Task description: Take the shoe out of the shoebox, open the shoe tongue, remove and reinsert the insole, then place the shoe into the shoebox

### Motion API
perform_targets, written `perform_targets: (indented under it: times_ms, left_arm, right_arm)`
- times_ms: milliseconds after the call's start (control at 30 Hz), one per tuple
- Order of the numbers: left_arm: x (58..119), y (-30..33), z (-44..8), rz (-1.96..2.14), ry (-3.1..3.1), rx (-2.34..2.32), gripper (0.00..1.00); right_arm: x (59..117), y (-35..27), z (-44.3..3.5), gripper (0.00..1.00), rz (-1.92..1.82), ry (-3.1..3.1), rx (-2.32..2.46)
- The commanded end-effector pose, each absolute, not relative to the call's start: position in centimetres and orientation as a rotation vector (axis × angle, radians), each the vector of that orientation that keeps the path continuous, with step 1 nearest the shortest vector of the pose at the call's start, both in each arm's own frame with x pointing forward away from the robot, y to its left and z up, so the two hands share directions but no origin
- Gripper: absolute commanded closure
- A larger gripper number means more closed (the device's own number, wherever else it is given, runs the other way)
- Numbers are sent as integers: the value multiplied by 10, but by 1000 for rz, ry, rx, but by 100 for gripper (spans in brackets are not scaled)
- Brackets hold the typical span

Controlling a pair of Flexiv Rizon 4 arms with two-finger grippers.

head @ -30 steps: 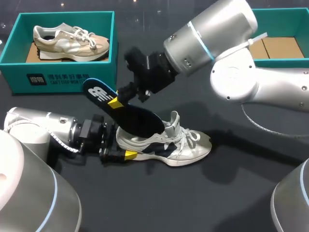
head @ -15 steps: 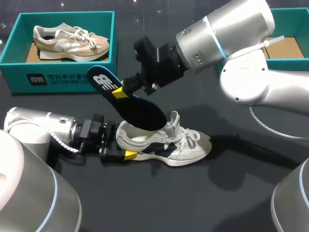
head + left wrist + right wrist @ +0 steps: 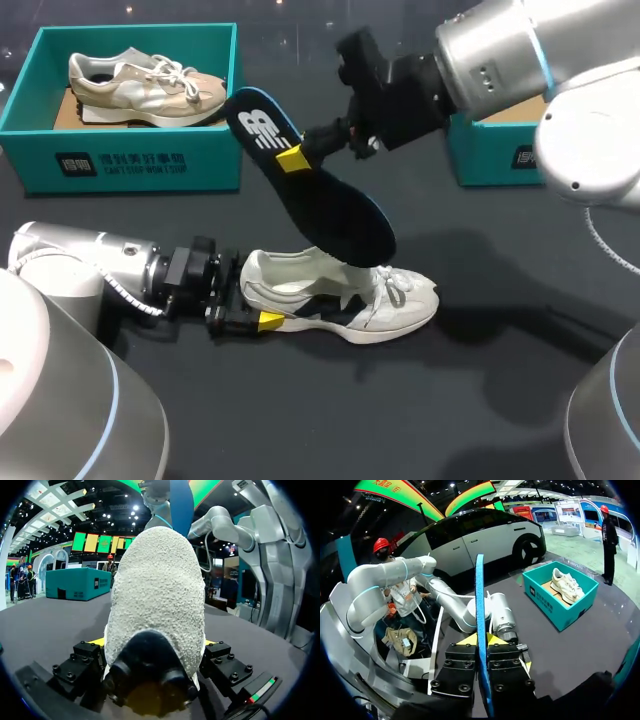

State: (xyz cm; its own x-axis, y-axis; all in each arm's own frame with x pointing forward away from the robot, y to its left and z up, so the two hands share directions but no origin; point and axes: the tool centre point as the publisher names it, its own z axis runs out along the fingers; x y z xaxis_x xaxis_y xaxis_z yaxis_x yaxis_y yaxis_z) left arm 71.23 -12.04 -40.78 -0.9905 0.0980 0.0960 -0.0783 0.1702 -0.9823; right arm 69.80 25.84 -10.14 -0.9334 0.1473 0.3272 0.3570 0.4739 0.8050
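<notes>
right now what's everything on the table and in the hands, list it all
white and navy sneaker: one, white with navy panels, lying on the table near the middle, heel toward the left hand
insole: one, dark blue with a white logo, held tilted above the sneaker, lower end over its opening
beige sneaker: one, beige and cream, inside the left shoebox
left shoebox: one, teal, far left
right shoebox: one, teal, far right, partly behind the right arm
table: one, black
left hand: one, black with yellow tips, shut on the sneaker's heel
right hand: one, black with yellow tips, shut on the insole
</notes>
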Motion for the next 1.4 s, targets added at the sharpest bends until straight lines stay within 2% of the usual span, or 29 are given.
perform_targets:
  times_ms: [33,267,700,900,1400]
  left_arm:
    - [712,-121,-409,1940,-2295,-19,100]
    - [712,-121,-409,1940,-2295,-19,100]
    - [712,-121,-409,1940,-2295,-19,100]
    - [712,-121,-409,1940,-2295,-19,100]
    - [712,-121,-409,1940,-2295,-19,100]
  right_arm:
    - [692,238,-91,100,-1509,-2514,-451]
    - [680,168,-56,100,-1769,-2380,-450]
    - [680,168,-56,100,-1769,-2380,-450]
    - [662,150,-42,100,-1876,-2288,-449]
    - [653,149,-40,100,-1819,-2217,-436]
